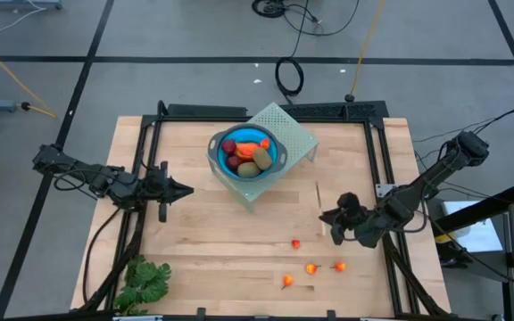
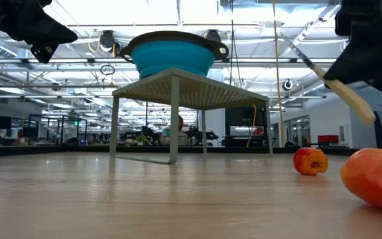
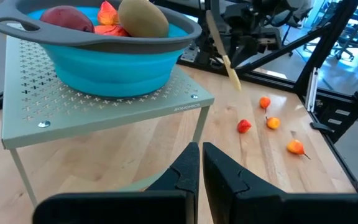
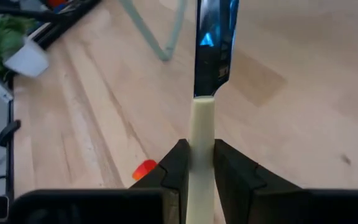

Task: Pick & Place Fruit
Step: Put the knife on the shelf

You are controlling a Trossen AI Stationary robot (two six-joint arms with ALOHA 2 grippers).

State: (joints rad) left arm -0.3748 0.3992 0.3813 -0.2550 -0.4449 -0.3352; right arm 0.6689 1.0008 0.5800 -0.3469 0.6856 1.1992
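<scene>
Task progress, judged from the present layout. The blue bowl [image 1: 246, 153] stands on a perforated green riser [image 1: 291, 130] near the middle of the counter's [image 1: 203, 223] far edge and already holds the larger fruit: a dark-red ball [image 3: 66, 17], an olive-brown oval [image 3: 143, 17] and a longer red-orange piece [image 1: 250, 145], with further pieces partly hidden among them. That part of the placing appears done. Four tiny orange-red fruits [image 1: 311, 267] lie loose on the bare wood toward the counter's near edge, right of centre and well apart from the bowl; these appear to be what is left. A leafy green bunch [image 1: 144, 280] sits at the near left corner.

The right end effector [image 4: 197, 163], over the counter's right side just beyond the loose fruits, is pinching the pale handle of a knife [image 4: 209, 46], whose blade projects forward; it holds no fruit. The left end effector [image 3: 201, 163] hangs over the left side of the counter, fingers pressed together and holding nothing.

Writing: a small embossed word runs along the riser's front rim in the left wrist view, too fine to read with certainty. No other labels are legible.
</scene>
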